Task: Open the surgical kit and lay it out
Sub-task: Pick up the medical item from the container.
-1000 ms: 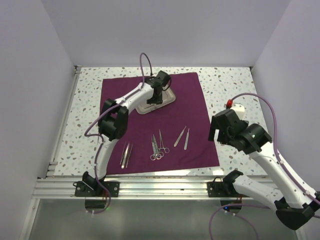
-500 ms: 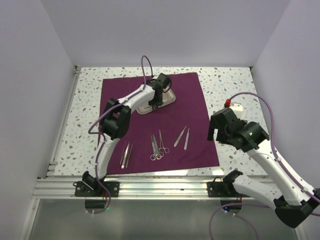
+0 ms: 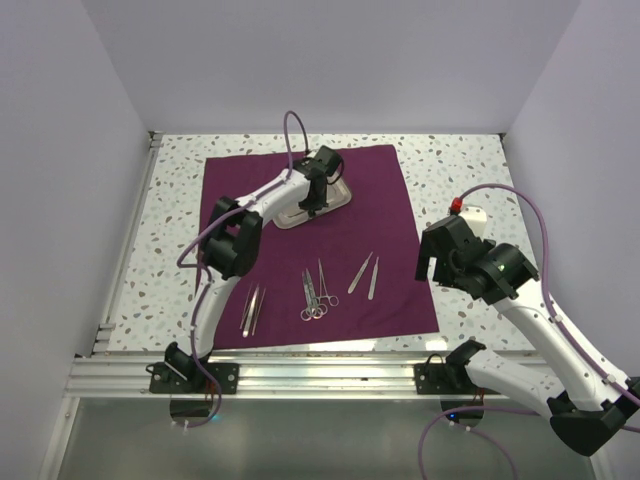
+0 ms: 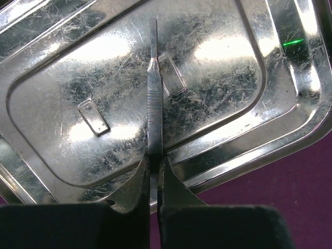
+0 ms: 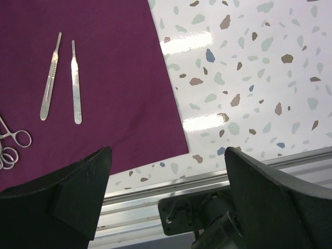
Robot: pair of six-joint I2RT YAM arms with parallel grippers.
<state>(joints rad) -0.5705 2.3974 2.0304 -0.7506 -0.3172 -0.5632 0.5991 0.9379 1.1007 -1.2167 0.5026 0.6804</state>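
Overhead view from behind; two close downward wrist views; cloth (image 3: 370, 200) common to all.

Hidden and cut-off parts
The slim steel handle (image 4: 153, 104) loses its near end between the fingers of the left gripper (image 4: 154, 171); the tray (image 4: 290, 129) beneath runs past several picture edges. Far left of the right gripper (image 5: 167, 153), the ring handles (image 5: 7, 155) are cut off.

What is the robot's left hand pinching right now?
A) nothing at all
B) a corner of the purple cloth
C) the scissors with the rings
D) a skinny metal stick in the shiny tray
D: in the left wrist view the left gripper is shut on a slim ridged steel handle that lies across the shiny tray.
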